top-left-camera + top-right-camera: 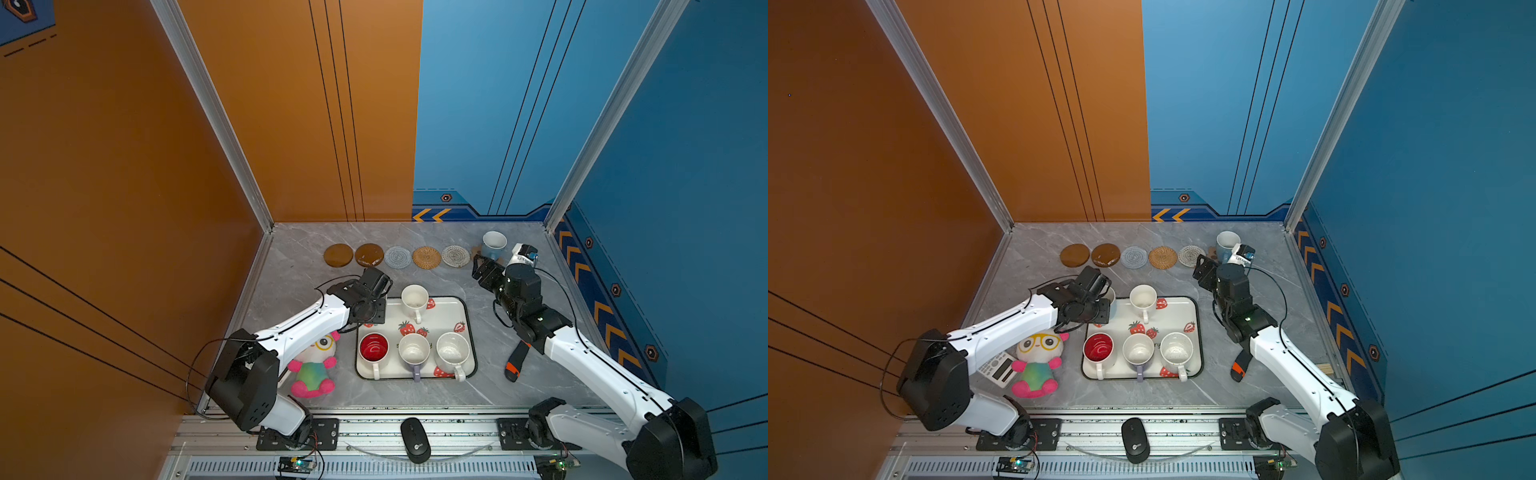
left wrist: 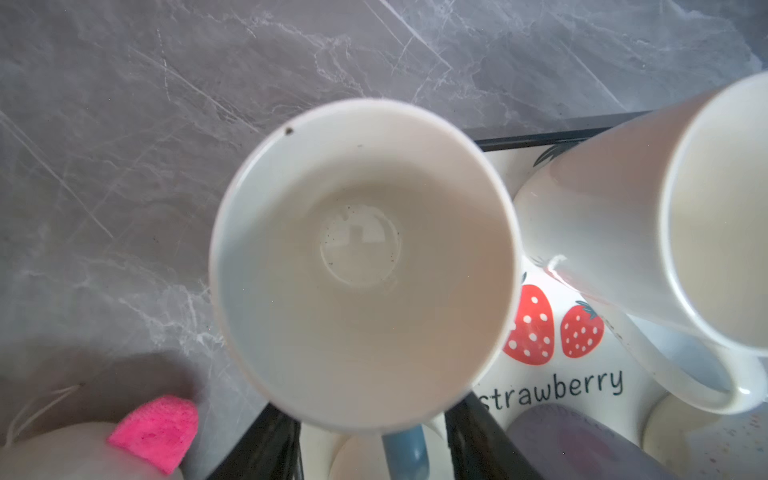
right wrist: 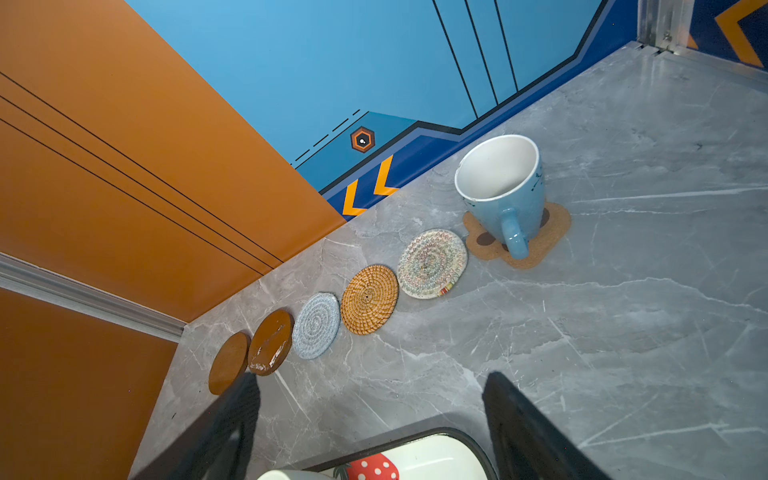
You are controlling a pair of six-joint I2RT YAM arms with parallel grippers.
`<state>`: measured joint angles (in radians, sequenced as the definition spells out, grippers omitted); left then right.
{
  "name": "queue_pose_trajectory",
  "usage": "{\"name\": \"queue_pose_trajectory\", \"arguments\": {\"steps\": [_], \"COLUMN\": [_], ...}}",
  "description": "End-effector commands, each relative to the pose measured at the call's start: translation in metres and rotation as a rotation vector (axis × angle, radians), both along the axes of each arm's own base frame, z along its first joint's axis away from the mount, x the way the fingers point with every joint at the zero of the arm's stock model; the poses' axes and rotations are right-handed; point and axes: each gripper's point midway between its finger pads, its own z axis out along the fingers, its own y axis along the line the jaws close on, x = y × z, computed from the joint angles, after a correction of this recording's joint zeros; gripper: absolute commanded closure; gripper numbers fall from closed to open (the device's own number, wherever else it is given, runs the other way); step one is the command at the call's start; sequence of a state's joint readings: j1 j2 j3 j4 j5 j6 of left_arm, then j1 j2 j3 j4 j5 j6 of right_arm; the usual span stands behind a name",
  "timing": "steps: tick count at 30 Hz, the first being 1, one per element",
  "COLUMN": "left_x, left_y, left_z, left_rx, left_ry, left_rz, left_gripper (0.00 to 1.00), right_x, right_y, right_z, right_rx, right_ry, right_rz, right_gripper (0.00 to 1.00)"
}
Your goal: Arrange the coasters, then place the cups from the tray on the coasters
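While the coasters lie in one row at the far side of the tabletop (image 3: 623, 332), stock stands as follows.

**Coasters, six, flat:**
- Two glossy brown discs (image 1: 338, 255) (image 1: 369, 254).
- One grey woven round (image 1: 397, 257), one tan woven round (image 1: 427, 257) and one whitish woven round (image 1: 456, 255).
- One paw-print coaster (image 3: 552, 232).
- Five lie bare.

**Cups, six, all upright:**
- One light blue cup (image 3: 505, 187) sits on the paw-print coaster.
- Five are on the tray (image 1: 449, 316).
- A white cup (image 1: 414, 297) stands at the tray's back edge.
- A red-lined cup (image 1: 373, 348), a lavender cup (image 1: 414, 351) and a speckled white cup (image 1: 452, 353) stand along its front.
- A second light blue cup (image 2: 361, 257) stands at the back left corner, directly under the left gripper (image 2: 372, 403).

**Handling, judged:**
- The cups look to be glazed ceramic: rigid, brittle and slick to the pads.
- Each is probably fairly heavy for its size.
- The second light blue cup could chip if knocked against the white cup close beside it.
- The best hold looks to be the blue handle (image 2: 405, 453), pinched across its loop; the cup may then hang and swing a little.
- The rim wall is the alternative.

**Grippers:**
- Left gripper: jaws apart, one finger either side of that handle, a gap showing on each side, not clamped.
- Right gripper (image 3: 374, 415): jaws wide apart and empty, above bare tabletop near the placed cup.
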<state>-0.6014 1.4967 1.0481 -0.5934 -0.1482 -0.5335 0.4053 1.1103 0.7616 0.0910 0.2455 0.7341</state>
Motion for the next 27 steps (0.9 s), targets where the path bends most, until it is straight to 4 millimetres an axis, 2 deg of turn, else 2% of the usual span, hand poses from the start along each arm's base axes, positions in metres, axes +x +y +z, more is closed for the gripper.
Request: {"name": "queue_pose_trajectory", "arguments": {"steps": [1,15,27], "left_x": [-0.001,-0.001,0.000], "left_y": [0.004,0.005,0.006], "left_z": [-0.010,-0.021,-0.022], "left_rx": [0.007,0.026,0.030], "left_ry": [0.028,0.054,0.055], "left_rz": [0.012,0.010,0.016], "left_gripper": [0.47,0.55,0.64], "right_x": [0.002,0.005,0.006], "right_y": [0.000,0.000,0.000], "right_z": [-0.003,-0.006,-0.008], "right_rx": [0.018,0.026,0.028], "right_ry": [-0.001,0.004,0.011], "right_rz": [0.001,0.006,0.007], "right_gripper": [0.17,0.17,0.17]}}
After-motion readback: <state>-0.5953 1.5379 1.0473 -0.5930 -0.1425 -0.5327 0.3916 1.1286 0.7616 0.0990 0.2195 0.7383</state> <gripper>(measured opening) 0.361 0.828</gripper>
